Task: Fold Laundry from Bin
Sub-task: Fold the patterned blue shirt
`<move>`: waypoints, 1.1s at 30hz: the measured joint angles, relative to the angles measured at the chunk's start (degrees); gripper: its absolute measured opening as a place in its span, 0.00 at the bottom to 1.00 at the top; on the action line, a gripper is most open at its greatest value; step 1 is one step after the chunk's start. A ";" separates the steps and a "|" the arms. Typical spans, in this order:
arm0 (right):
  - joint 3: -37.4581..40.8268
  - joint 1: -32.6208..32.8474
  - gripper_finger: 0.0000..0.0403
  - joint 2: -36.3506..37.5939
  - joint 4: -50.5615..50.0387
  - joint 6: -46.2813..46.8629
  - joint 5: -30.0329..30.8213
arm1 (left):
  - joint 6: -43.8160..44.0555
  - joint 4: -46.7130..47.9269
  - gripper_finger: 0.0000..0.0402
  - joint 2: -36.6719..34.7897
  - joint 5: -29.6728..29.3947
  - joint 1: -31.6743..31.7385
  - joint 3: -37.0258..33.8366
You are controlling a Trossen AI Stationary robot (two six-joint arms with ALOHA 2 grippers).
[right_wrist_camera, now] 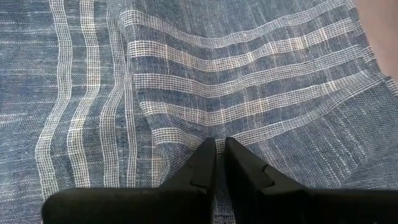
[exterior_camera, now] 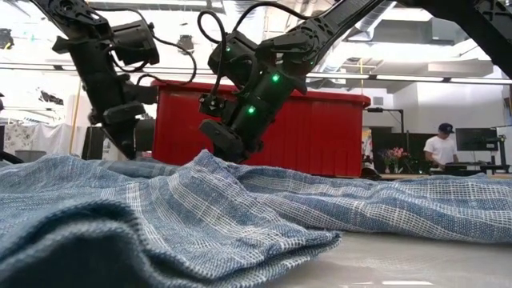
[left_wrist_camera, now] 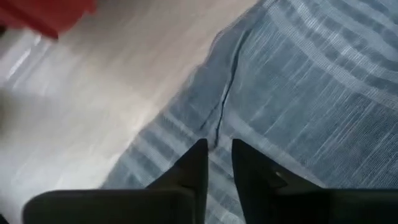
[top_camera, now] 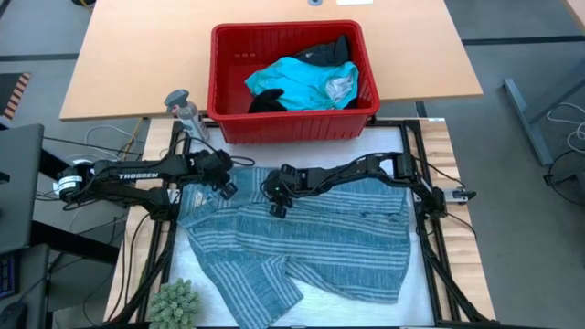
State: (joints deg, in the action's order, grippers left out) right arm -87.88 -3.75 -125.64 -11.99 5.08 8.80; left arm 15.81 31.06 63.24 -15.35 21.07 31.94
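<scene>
- Striped garment (top_camera: 311,242) lies spread on the table in front of the red bin (top_camera: 292,123).
- We see our left gripper (top_camera: 222,185) nearly closed over its far-left edge.
- Our right gripper (top_camera: 277,203) pinches the cloth mid-garment.

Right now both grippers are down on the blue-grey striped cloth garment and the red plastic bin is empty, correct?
Not quite. The red plastic bin isn't empty: the high view shows a turquoise garment and black garments inside. Both the left gripper and right gripper are on the blue-grey striped cloth garment.
</scene>
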 joint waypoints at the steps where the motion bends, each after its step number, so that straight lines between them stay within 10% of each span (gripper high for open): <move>1: 0.00 0.00 0.15 0.00 0.00 0.00 0.00 | 0.84 1.08 0.18 0.00 0.09 0.00 0.00; 10: 0.00 0.00 0.15 0.00 -0.02 -0.07 0.04 | 6.31 5.04 0.25 0.00 -0.58 -0.01 0.00; 19: 0.00 -0.04 0.15 0.00 -1.43 -0.15 0.06 | 13.38 -18.85 0.26 0.72 5.54 -9.65 -2.72; 33: 0.07 -0.15 0.16 2.84 -5.78 -2.17 0.16 | 23.18 -19.57 0.26 9.10 -2.07 -15.93 -9.74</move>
State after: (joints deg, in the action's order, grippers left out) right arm -87.81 -3.90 -122.81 -17.77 2.92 8.96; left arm 38.98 11.49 72.34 -17.42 5.14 22.20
